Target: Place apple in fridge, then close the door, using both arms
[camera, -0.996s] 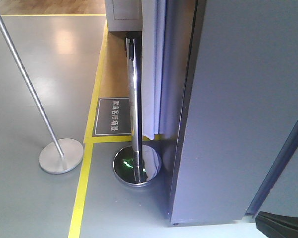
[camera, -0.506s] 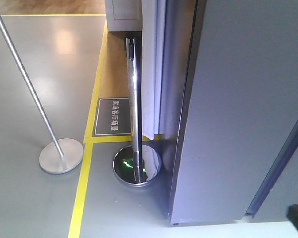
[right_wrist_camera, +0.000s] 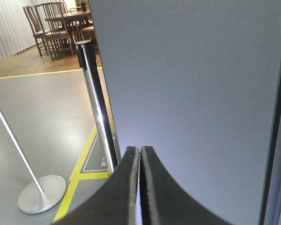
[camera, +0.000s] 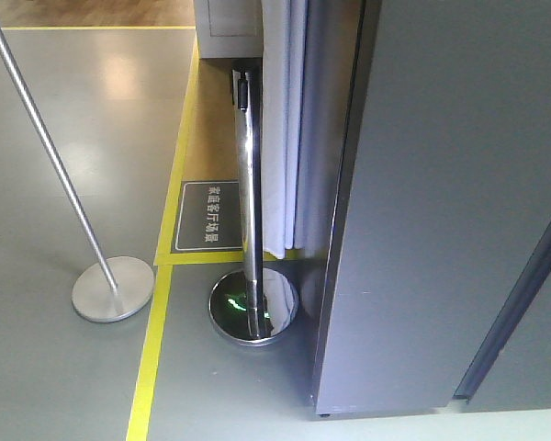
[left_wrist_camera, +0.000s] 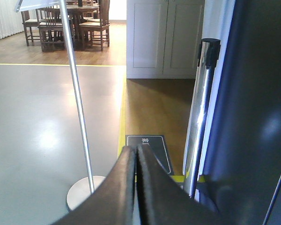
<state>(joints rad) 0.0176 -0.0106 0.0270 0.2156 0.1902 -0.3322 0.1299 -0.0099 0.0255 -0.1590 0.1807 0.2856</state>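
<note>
Apple not in any view. Fridge [camera: 441, 202] dark grey face filled the right part of the frame, chrome stanchion [camera: 248, 211] just beside it. Door likely stiff, smooth; push flat near its edge. Left fingers [left_wrist_camera: 136, 187] and right fingers [right_wrist_camera: 139, 187] pressed closed, empty.

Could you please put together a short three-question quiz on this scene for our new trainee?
1. True or false: the right end effector is shut and holds nothing.
2. What stands nearest the fridge on the floor? A) a chrome post B) a chair C) a bin
3. Fill in: the floor sign lies inside the ______ tape line.

Key:
1. True; its fingers are pressed together with nothing between them, as on the left end effector.
2. A; its round base sits right beside the fridge's dark grey side.
3. Yellow.
</note>
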